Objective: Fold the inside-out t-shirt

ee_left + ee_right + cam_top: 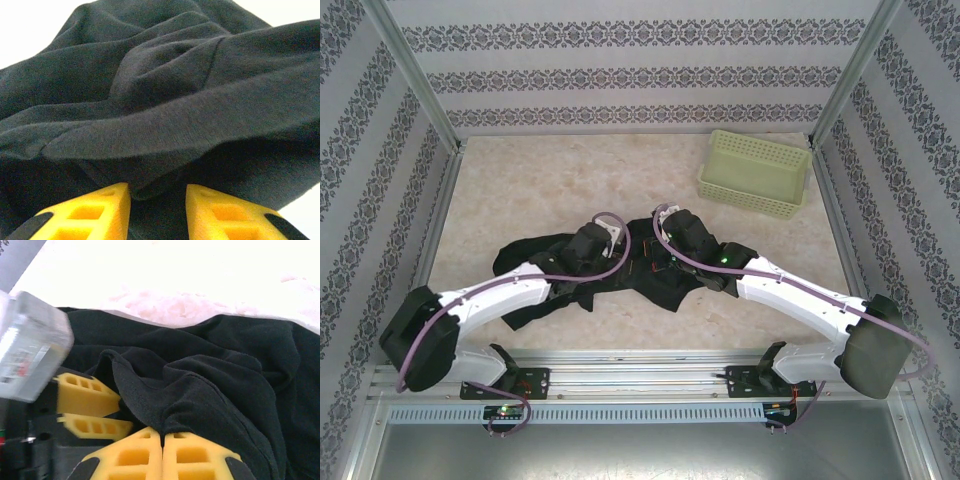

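Observation:
The inside-out t-shirt [665, 290] is black and lies crumpled in a low heap across the middle of the table; no tag shows. Both grippers meet over its centre. My left gripper [618, 250] stands open: in the left wrist view its yellow fingertips [157, 190] are apart, and a slack fold of the shirt [165, 100] hangs just ahead of the gap. My right gripper [162, 432] is shut on a raised fold of the shirt [215, 385], with the cloth pinched at its tips. The left gripper [125, 412] sits close beside it at the left.
A pale green perforated basket [755, 175] stands at the back right of the marbled table [570, 190]. Patterned walls and metal frame posts [415, 75] close in the sides and back. A metal rail [640, 385] runs along the near edge.

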